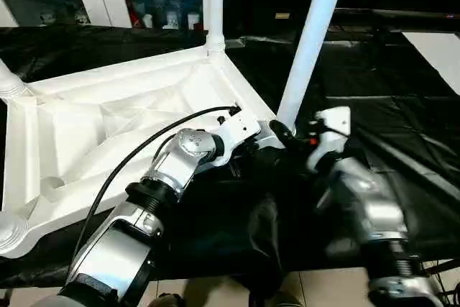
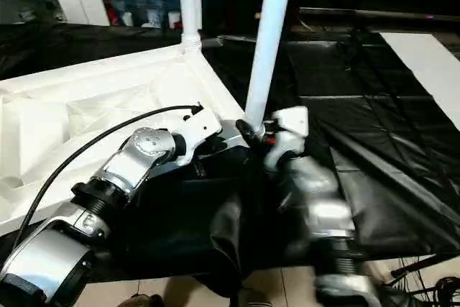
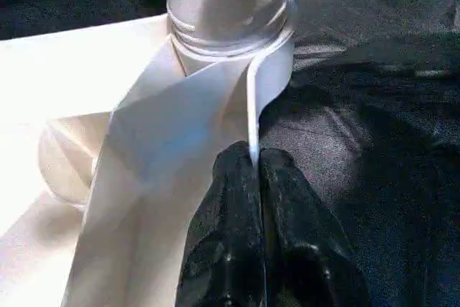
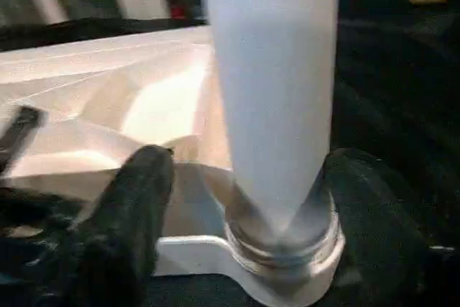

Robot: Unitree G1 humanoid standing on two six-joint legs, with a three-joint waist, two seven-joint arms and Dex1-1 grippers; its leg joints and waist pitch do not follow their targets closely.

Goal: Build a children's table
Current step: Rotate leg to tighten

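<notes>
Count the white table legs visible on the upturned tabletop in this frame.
4: one leg at the near right corner by the right tool, one at the far corner, one cut off at the left. The near-left socket holds one too.

left gripper [image 3: 255, 170] pinched closed, right gripper [image 4: 237, 177] spread

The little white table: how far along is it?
The tabletop lies upside down with legs standing at three corners. The right gripper is seating another leg while the left gripper pinches the rim. No corner socket looks empty.
</notes>
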